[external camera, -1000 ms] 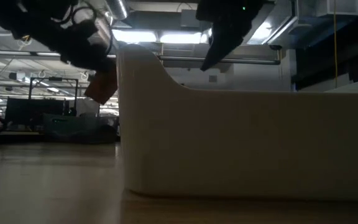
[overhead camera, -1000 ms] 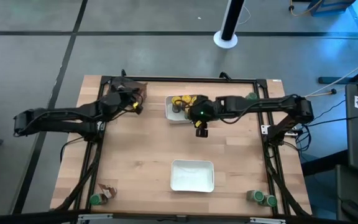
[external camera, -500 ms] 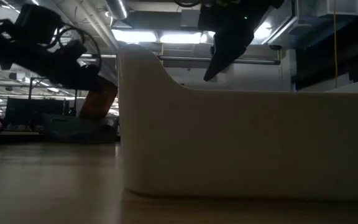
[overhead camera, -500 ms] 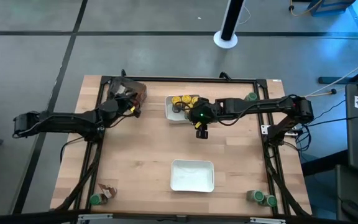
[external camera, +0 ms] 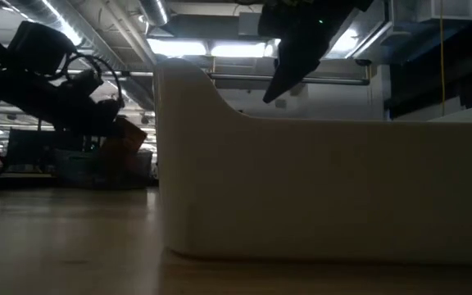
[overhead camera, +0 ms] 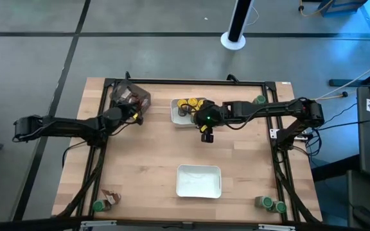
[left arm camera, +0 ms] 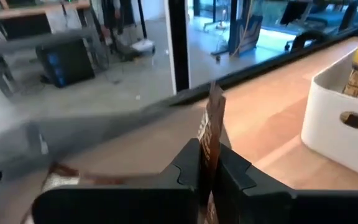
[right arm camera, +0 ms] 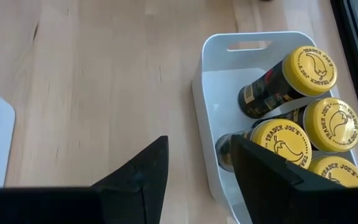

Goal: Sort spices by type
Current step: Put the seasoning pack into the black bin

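My left gripper (overhead camera: 135, 113) is at the far left, over the dark bin (overhead camera: 131, 96), shut on a crinkled brown-orange packet (left arm camera: 214, 121). My right gripper (right arm camera: 199, 142) hangs open with nothing between its fingers, above the bare table next to the white tray (right arm camera: 211, 93) at the far middle. Several yellow-lidded jars (right arm camera: 312, 68) lie in that tray. Green-lidded jars stand at the near left (overhead camera: 98, 206), the near right (overhead camera: 272, 205) and the far right (overhead camera: 260, 99). Another packet (overhead camera: 112, 197) lies on the table at the near left. My left gripper pinches the packet (left arm camera: 211, 146) between its two fingers (left arm camera: 188, 168). The fingers come at it nearly level. The packet stands on edge and sticks out past the fingertips (external camera: 125, 138). It is clear of the table in the low view.
A second white tray (overhead camera: 199, 181) stands at the near middle, filling the front of the low view (external camera: 326, 188). A black frame (overhead camera: 191, 82) runs round the table's edges. Bare wood lies between the two trays.
My left gripper has sunk with the packet and drawn back a little toward the table's near edge, rolling slightly. The packet now hangs lower, over the bin. My right gripper has kept still.
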